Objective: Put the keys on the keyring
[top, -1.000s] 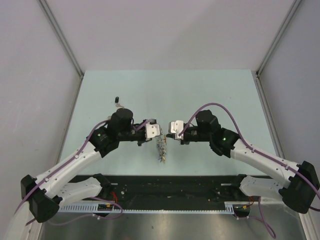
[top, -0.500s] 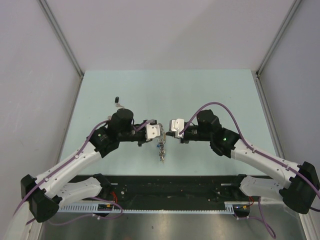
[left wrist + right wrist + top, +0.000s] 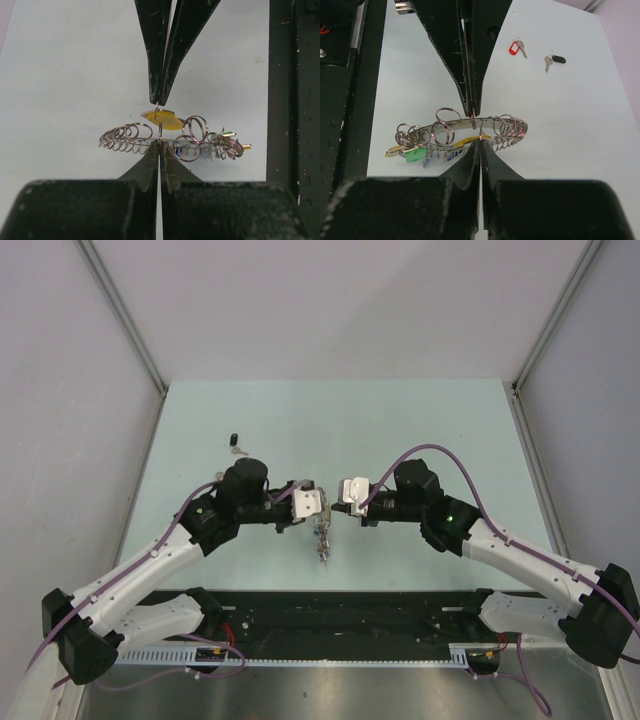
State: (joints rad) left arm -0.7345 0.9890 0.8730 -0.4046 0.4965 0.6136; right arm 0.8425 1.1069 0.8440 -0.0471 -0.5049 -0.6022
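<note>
**Threading stage, near to far.** Above the table (image 3: 420,420), toward its near edge and about midway between its sides, the two arms meet tip to tip. The keyring (image 3: 427,135) is slung between them, clear of the surface.

- **Left gripper** (image 3: 159,149): pinched fully closed on the ring's wire. It carries the ring edge-on, with a fringe of small rings and a green tag (image 3: 413,156) hanging from it.
- **Right gripper** (image 3: 480,148): likewise pinched closed, apparently on the fine loop of the yellow key (image 3: 165,120).
- **Yellow key:** its head lies just beside the ring's band, between the two sets of fingertips, which stand nearly touching. Whether the loop already passes round the band cannot be told.
- **Red key** (image 3: 514,48) **and black key** (image 3: 559,59): farther off, in the far left part of the table. They lie flat, close together and well apart from both grippers, and neither is on the ring.

**Step in hand, by judgement:** fitting the first of three keys. The next move calls for a small, steady advance of the right gripper along the band, so that the loop rides onto the wire. Meanwhile the left gripper should hold the ring without twisting. Only then should the right jaws part.
</note>
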